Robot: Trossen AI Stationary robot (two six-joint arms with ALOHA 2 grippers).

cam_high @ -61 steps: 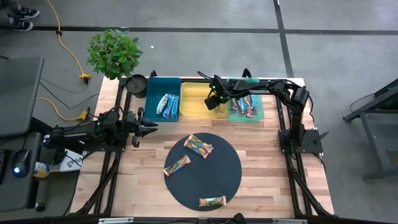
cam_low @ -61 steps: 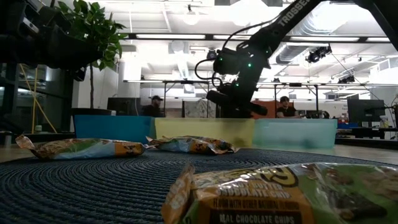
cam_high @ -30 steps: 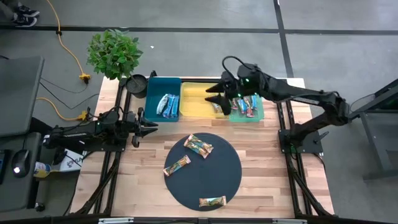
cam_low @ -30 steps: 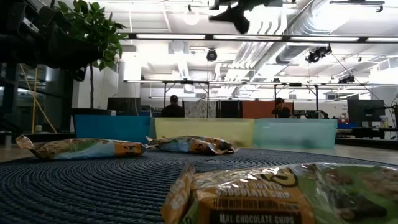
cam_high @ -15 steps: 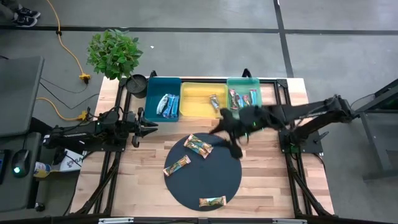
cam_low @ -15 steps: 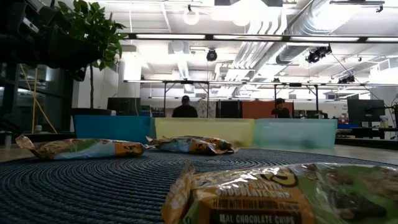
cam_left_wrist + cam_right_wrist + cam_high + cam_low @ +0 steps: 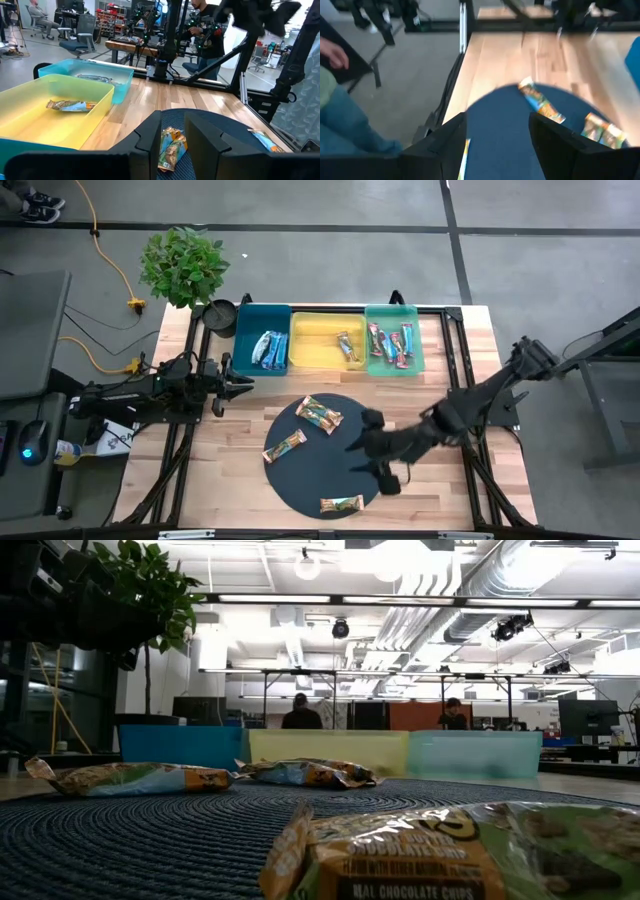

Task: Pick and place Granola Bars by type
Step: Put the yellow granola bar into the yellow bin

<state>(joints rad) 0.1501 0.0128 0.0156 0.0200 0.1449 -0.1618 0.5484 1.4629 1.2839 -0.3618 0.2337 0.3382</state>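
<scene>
Four granola bars lie flat on a round dark mat: one pair at its far side, one to the left, one at the near edge. More bars lie in the teal bin, the yellow bin and the green bin at the far side. My right gripper hovers open over the mat's right part with nothing between its fingers. My left gripper waits at the table's left edge, level, open by a narrow gap, and holds nothing.
A potted plant stands at the far left corner beside the teal bin. Black frame rails run along the table's left and right sides. Bare wood lies between the mat and the bins. People stand in the room beyond the table.
My right gripper has swung from above the yellow and green bins toward the table's near edge and up, turning as it went, and now hangs over the mat's right part. Its fingers have opened wider. The bars have not moved.
</scene>
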